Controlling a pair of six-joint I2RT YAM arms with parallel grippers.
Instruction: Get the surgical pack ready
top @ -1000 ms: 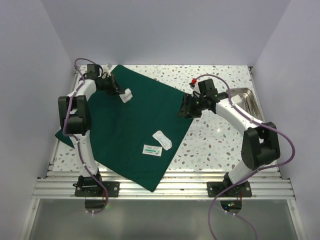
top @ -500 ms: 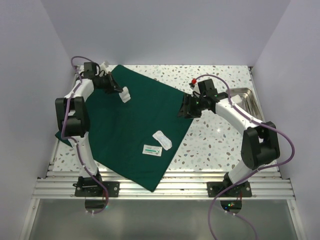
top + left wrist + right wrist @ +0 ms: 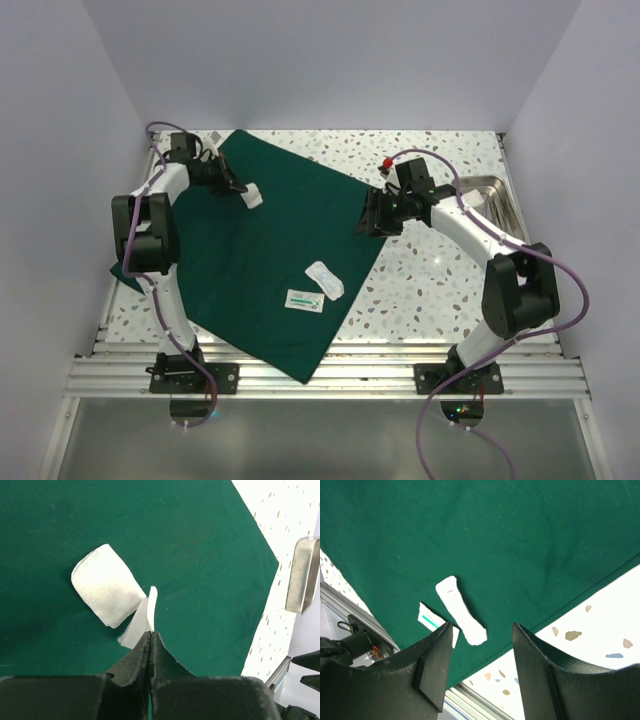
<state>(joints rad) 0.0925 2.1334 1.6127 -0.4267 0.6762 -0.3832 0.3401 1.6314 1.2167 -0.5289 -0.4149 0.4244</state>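
Since the drape (image 3: pixel 280 250) lies spread out flat as a broad sheet, with loose supplies on it, it looks meant as the wrapper, and the items are being gathered on it ahead of any folding; that is my reading, not something shown.

Pressed tight together, the left gripper (image 3: pixel 151 635) pinches a thin corner of the gauze (image 3: pixel 107 592). The folded pad of it hangs just beyond the fingertips, over the green cloth. Whether the pad rests on the cloth or hangs clear of it, I cannot tell. Holding it by a corner probably lets it be laid down without bunching.

Spread about halfway, the right gripper (image 3: pixel 481 626) holds nothing and touches nothing. Below its fingers (image 3: pixel 437 650) is the drape's edge, with bare table to one side. A white packet (image 3: pixel 460 611) lies on the cloth in line with the gap between the fingers, well beneath them, and a striped packet (image 3: pixel 303 299) sits just beside it. This arm seems to be waiting, perhaps ready to take a corner.

A tray (image 3: pixel 300 575) stands off the cloth, well apart from both grippers.
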